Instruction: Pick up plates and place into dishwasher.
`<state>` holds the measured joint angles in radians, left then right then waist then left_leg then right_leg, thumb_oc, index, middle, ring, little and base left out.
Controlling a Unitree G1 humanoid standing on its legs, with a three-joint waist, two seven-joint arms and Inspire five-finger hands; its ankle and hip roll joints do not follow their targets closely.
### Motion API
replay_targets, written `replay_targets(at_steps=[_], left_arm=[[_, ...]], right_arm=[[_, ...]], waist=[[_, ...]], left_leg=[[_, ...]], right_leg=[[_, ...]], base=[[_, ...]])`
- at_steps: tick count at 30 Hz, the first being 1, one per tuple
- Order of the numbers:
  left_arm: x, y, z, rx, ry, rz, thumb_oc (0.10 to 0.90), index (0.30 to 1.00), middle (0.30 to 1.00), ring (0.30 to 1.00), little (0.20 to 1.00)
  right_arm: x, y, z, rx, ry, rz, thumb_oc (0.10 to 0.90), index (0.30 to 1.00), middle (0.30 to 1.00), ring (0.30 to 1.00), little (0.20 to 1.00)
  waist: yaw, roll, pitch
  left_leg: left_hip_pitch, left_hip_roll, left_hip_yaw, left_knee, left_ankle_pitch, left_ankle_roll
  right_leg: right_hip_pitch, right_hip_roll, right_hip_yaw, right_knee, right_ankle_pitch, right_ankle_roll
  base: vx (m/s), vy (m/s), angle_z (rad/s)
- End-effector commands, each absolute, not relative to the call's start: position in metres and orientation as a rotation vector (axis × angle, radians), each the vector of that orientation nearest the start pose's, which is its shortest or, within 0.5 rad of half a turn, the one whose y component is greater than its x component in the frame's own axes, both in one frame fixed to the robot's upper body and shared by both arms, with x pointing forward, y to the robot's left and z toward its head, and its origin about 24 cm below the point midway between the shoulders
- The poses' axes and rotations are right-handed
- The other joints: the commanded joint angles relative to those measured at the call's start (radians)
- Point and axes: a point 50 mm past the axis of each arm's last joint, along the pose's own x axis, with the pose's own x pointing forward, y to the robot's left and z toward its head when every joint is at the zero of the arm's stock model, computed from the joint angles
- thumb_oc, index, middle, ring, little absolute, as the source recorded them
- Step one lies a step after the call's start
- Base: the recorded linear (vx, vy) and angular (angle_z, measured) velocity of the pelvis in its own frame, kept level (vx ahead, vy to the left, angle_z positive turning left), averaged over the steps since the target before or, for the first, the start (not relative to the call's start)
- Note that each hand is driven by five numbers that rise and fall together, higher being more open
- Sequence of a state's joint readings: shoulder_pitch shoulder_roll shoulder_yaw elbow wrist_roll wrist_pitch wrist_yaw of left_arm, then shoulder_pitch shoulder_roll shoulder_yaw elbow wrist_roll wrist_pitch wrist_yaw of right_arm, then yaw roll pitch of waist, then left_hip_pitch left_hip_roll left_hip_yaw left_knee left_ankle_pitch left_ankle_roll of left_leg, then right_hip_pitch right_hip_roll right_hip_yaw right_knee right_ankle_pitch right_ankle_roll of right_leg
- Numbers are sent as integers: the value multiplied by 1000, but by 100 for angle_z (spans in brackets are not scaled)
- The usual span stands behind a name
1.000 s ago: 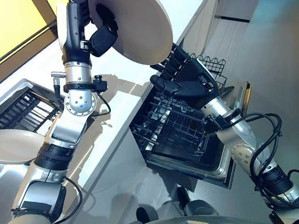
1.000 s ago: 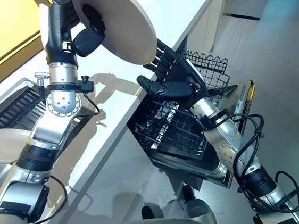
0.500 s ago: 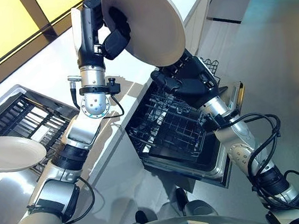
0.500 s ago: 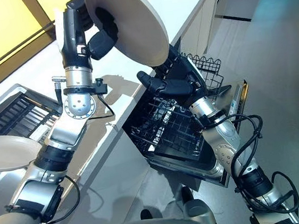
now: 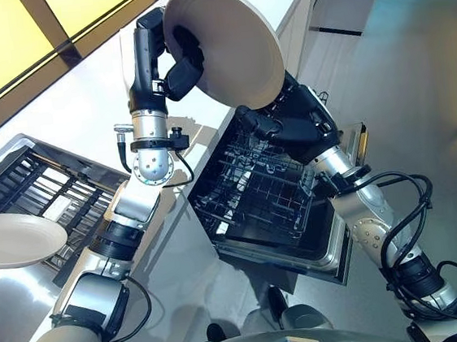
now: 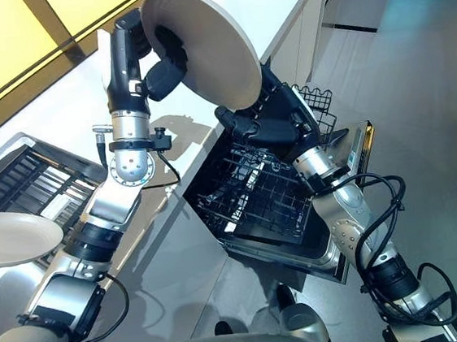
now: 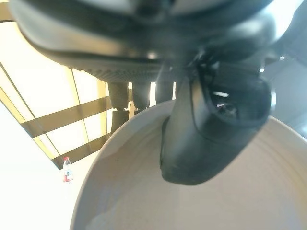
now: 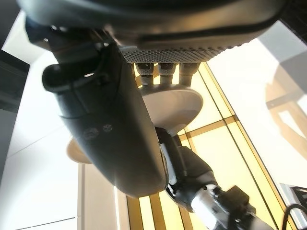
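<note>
Fingers [image 7: 120, 103] of left hand [image 5: 178, 62] behind the rim of a plate [image 5: 227, 40], thumb pressed across its face, pinching it and holding it tilted high above the counter [image 5: 67, 114]. Plate raised over the counter edge, beyond the far end of the dishwasher rack [image 5: 255, 193], which sits pulled out below the counter edge. Right hand [image 5: 289, 124] just under the plate's lower rim, fingers straight and reaching up toward its underside, thumb stretched out to the side; contact with the plate unclear. Second plate [image 5: 15, 239] lying flat at the far left, over a dark drying rack [image 5: 46, 186] on the counter.
</note>
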<state>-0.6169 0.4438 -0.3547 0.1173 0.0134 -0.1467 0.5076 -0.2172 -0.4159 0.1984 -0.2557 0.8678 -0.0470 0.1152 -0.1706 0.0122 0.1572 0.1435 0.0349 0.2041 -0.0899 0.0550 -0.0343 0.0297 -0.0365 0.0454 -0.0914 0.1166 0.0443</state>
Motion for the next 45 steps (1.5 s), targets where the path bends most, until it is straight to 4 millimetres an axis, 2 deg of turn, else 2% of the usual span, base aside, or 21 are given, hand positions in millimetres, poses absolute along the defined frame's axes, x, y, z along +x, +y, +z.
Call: replay_targets(at_steps=[1, 14, 15, 16, 20, 31, 45], left_arm=[[331, 132, 194, 456, -742, 94, 100, 300, 300, 300, 200], [315, 122, 163, 398, -702, 71, 100, 300, 300, 300, 200], [314, 121, 162, 397, -703, 61, 100, 300, 300, 300, 200], [314, 119, 163, 397, -706, 51, 100, 300, 300, 300, 200], [313, 115, 168, 408, -736, 40, 100, 300, 300, 300, 200], [313, 113, 201, 444, -859, 76, 100, 300, 300, 300, 200], [310, 125, 206, 485, -882, 109, 100, 300, 300, 300, 200]], right_arm=[[252, -147, 222, 545, -764, 591, 800, 900, 900, 900, 900], [252, -162, 218, 538, -781, 479, 800, 900, 900, 900, 900], [253, -161, 218, 537, -772, 480, 764, 869, 869, 869, 864], [254, -160, 217, 535, -756, 487, 800, 900, 900, 900, 900], [257, -156, 210, 518, -696, 499, 800, 900, 900, 900, 900], [263, -139, 186, 411, -542, 556, 800, 900, 900, 900, 900], [263, -136, 151, 218, -317, 616, 800, 900, 900, 900, 900]], waist=[[-14, -33, -95], [-2, -42, -90], [0, -42, -89], [1, -43, -89], [0, -45, -89], [-7, -44, -87], [-12, -48, -85]], left_leg=[[11, -27, -27, 3, -34, 29], [11, -28, -35, 3, -37, 33], [10, -29, -37, 3, -36, 34], [10, -29, -40, 3, -37, 34], [9, -31, -45, 3, -36, 35], [9, -30, -47, 3, -35, 33], [9, -30, -50, 3, -36, 31]], right_leg=[[61, 27, -51, 4, -23, 27], [61, 26, -48, 4, -23, 28], [61, 26, -49, 4, -22, 28], [61, 26, -48, 4, -22, 28], [62, 25, -49, 4, -22, 29], [60, 28, -53, 7, -24, 29], [63, 29, -54, 4, -27, 32]], base=[[0, 6, -4], [0, 0, -1], [0, 0, 0], [0, 0, 0], [0, 0, 0], [0, 0, 0], [0, 0, 0]])
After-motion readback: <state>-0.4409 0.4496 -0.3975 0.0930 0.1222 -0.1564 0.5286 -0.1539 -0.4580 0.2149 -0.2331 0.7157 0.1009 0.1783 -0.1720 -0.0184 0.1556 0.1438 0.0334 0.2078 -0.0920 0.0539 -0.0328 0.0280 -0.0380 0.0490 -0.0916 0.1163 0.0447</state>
